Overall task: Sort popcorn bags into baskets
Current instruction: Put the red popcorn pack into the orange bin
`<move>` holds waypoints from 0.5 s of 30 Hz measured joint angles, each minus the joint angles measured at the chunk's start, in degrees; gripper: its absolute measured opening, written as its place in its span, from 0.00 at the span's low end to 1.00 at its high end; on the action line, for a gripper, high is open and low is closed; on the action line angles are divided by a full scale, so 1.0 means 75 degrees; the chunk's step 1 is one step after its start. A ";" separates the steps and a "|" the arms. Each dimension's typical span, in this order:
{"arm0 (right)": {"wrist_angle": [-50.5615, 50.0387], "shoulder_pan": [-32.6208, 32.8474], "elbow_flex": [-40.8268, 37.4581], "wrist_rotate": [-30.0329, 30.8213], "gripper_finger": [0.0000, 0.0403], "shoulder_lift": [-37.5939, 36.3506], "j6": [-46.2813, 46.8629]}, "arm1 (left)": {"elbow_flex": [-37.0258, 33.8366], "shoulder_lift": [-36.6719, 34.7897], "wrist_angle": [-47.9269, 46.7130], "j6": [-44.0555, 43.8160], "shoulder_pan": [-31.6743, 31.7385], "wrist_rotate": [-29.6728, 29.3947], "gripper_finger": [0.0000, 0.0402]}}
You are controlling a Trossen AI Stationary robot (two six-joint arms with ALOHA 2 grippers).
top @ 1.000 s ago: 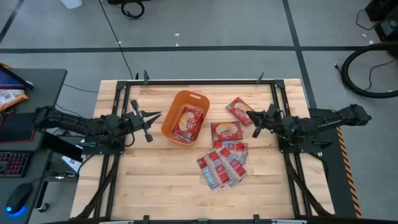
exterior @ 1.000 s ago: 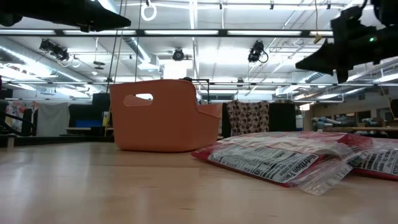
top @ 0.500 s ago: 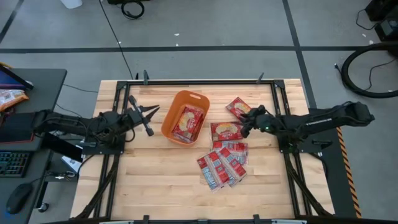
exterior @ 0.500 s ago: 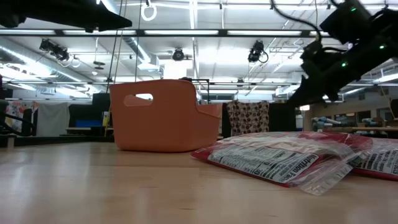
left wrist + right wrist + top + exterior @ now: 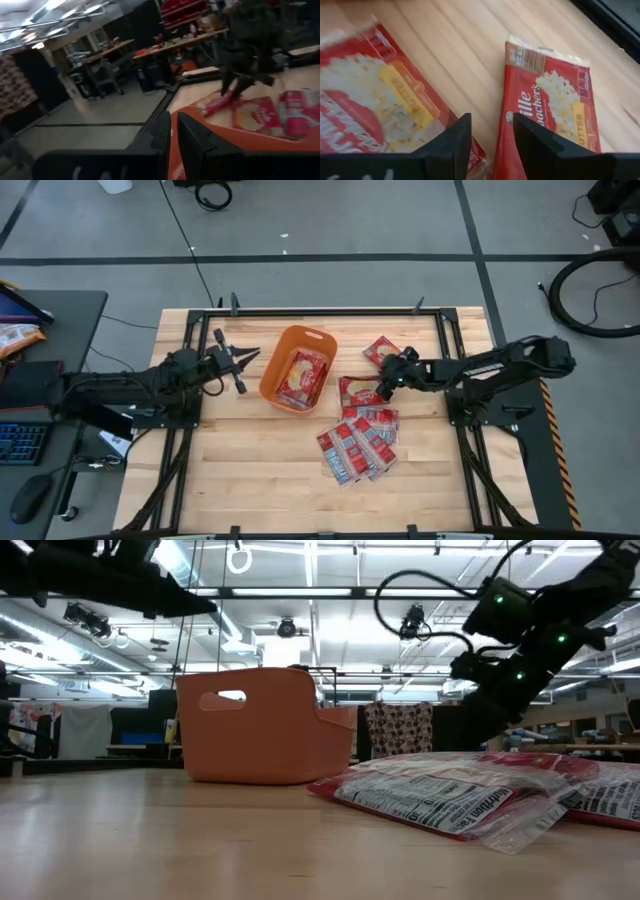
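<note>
The orange basket (image 5: pixel 273 385) (image 5: pixel 265 725) stands left of the table's middle with popcorn bags (image 5: pixel 300 375) lying flat inside. On the wood to its right lie a squarish popcorn bag (image 5: pixel 358 392) (image 5: pixel 370 100), another (image 5: pixel 380 350) (image 5: pixel 550 110) farther back, and a fan of several narrower bags (image 5: pixel 360 442). My right gripper (image 5: pixel 383 387) (image 5: pixel 490 145) slants down, open, over the strip of wood between the two squarish bags, with nothing between its fingers. My left gripper (image 5: pixel 243 365) (image 5: pixel 173 135) hangs level and shut, just left of the basket.
Black rails (image 5: pixel 330 311) frame the tabletop along its far edge and sides. Bare wood (image 5: pixel 250 470) lies in front of the basket and left of the fanned bags. A desk with a keyboard (image 5: pixel 20 442) stands off the table's left.
My right gripper has gone toward the table's left edge and down, tipping from level to slanting downward, and now hangs low over the squarish bags. My left gripper has swung a little toward the far edge. No bag has moved.
</note>
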 joint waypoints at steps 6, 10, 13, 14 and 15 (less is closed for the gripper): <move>-0.0336 -0.0051 0.0421 0.0338 0.37 0.0724 -0.0229 | -0.0379 -0.0644 0.0184 -0.0459 0.0668 0.0613 0.09; -0.0456 -0.0107 0.0629 0.0551 0.37 0.1113 -0.0473 | -0.0606 -0.1272 0.0164 -0.0485 0.0810 0.0637 0.09; -0.0480 -0.0101 0.0701 0.0798 0.37 0.1364 -0.0606 | -0.0736 -0.1758 0.0182 -0.0402 0.0858 0.0636 0.09; -0.0467 -0.0101 0.0705 0.0817 0.37 0.1443 -0.0667 | -0.0800 -0.1914 0.0183 -0.0371 0.0857 0.0635 0.09; -0.0467 -0.0104 0.0705 0.0823 0.37 0.1525 -0.0716 | -0.0872 -0.2043 0.0167 -0.0363 0.0857 0.0634 0.09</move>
